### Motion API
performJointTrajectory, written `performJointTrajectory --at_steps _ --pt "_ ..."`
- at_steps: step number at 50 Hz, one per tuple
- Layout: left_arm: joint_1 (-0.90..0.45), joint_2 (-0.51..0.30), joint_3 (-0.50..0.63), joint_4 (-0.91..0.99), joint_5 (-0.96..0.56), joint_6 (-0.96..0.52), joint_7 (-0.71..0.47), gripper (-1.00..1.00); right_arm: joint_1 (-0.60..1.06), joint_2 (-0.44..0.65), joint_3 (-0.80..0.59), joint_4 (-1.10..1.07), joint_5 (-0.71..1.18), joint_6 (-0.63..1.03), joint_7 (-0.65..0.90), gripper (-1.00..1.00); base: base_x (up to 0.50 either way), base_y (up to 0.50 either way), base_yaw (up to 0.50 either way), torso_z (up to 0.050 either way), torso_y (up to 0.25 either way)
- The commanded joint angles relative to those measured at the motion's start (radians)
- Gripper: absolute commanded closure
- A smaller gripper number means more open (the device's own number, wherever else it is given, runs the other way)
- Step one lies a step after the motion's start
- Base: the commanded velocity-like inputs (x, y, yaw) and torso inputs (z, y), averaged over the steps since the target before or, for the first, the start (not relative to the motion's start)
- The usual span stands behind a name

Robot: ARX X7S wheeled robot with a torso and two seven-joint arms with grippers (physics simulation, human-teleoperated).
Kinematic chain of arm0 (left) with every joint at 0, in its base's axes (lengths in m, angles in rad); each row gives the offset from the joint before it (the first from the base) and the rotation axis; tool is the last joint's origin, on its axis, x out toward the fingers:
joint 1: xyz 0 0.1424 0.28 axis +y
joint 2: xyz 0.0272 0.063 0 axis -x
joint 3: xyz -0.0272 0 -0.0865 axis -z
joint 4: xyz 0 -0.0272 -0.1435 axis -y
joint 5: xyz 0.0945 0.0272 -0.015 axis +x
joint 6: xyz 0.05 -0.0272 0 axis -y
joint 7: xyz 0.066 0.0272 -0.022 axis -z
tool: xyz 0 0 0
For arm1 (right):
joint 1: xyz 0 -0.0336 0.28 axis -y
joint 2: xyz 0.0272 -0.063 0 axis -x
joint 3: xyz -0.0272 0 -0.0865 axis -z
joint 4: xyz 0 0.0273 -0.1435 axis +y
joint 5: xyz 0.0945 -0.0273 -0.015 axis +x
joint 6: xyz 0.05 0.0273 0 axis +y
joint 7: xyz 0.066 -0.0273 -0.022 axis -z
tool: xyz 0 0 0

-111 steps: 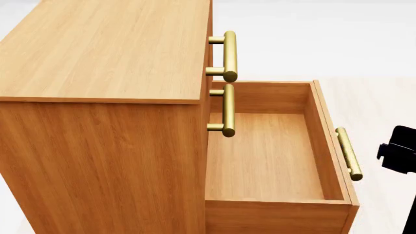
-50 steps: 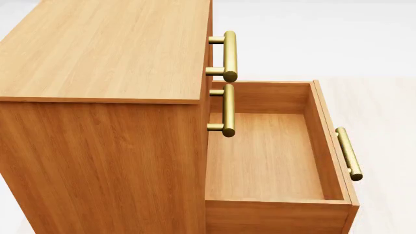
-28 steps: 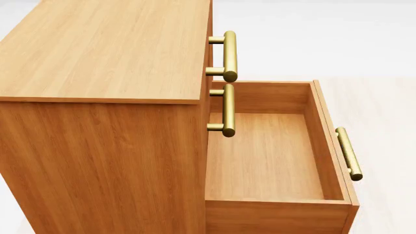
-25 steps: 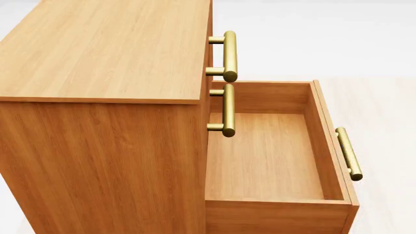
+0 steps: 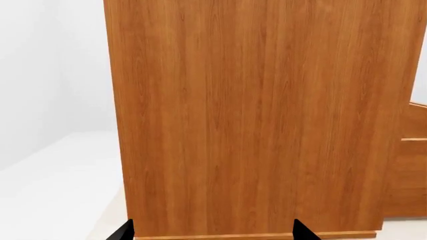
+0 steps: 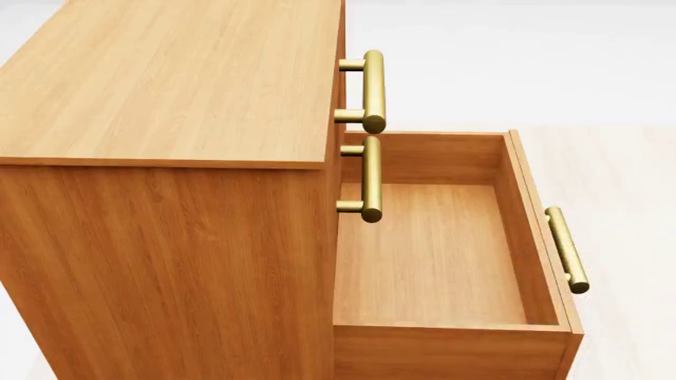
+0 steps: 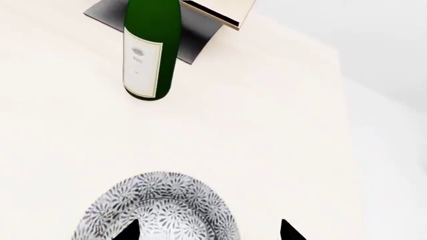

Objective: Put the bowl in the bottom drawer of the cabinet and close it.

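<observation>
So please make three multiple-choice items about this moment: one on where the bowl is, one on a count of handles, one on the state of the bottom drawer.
1. Where is the bowl?
A. in the bottom drawer
B. on a pale surface near a green bottle
C. on top of the cabinet

2. How many brass handles does the head view show?
A. one
B. two
C. three

3. The bottom drawer is
A. open and empty
B. shut
C. open with the bowl inside

Key: 1 B, the right wrist view shows it there. 2 C, two upper handles plus the drawer's own. 3 A, its bare wood floor shows beside the cabinet.
</observation>
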Motion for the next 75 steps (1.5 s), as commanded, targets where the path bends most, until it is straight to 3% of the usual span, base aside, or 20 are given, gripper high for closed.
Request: performJointTrajectory --at_steps 1,36,57,58,75 --pt "-0.001 -0.002 0.002 0.000 -0.001 0.001 -0.003 -1.00 0.005 -0.001 0.029 0.042 0.002 -0.001 0.013 -1.00 0.00 0.00 0.00 0.000 0.000" --pt "0.003 -0.011 0.009 0.019 0.003 -0.012 -0.019 -1.00 0.043 -0.005 0.142 0.233 0.047 -0.024 0.009 -1.00 0.00 0.00 0.00 0.000 0.000" --pt "-0.004 -0.013 0.013 0.002 -0.001 0.000 -0.020 -1.00 0.041 -0.007 0.165 0.239 0.067 -0.033 -0.010 -1.00 0.00 0.00 0.00 0.000 0.000" --pt "-0.005 -0.012 0.014 0.001 0.000 0.000 -0.020 -1.00 0.029 -0.010 0.152 0.213 0.064 -0.046 -0.017 1.00 0.00 0.00 0.00 0.000 0.000" --pt "-0.005 -0.014 0.018 0.004 -0.001 -0.001 -0.025 -1.00 -0.043 -0.030 0.058 0.001 0.069 -0.132 -0.101 1.00 0.00 0.00 0.00 0.000 0.000"
